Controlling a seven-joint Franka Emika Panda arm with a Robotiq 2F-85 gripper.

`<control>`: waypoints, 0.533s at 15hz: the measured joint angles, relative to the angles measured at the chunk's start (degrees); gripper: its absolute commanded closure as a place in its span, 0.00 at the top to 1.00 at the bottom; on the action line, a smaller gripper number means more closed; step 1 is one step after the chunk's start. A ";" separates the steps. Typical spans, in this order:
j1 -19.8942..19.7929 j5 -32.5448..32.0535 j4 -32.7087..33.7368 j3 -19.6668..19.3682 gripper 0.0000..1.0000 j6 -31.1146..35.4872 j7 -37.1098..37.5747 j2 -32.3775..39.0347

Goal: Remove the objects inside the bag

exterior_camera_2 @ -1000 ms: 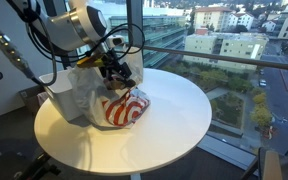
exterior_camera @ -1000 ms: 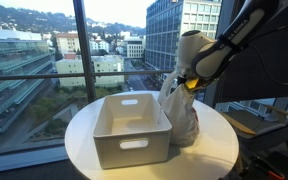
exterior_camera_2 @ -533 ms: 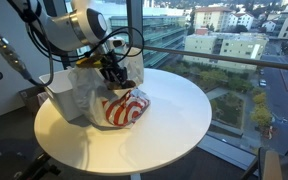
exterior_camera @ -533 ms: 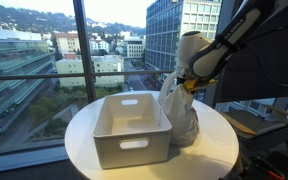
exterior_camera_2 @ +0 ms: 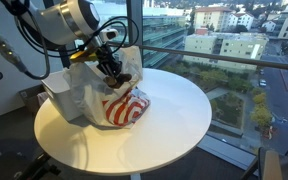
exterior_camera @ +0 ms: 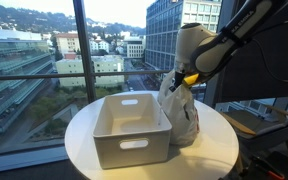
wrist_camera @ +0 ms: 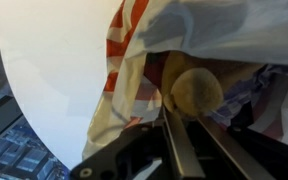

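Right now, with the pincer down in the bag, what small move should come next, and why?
Probably lift straight up: the pincer seems closed on the brown lumpy item inside the bag, whose crinkled plastic crowds it, so a slow vertical pull should clear the mouth.

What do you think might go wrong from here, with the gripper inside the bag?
The gripper pinches the round brown item only at its fingertips, so it may slip on lifting. The bag crowds the jaws in the wrist view and could rise too. It stands beside the white bin; a tug might tip it.
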 measured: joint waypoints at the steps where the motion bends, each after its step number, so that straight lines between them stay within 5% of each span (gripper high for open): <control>1: 0.47 -0.41 -0.01 0.33 0.09 -1.68 1.10 -0.93; 8: 2.30 -8.81 0.14 7.36 0.08 -9.32 10.69 -10.45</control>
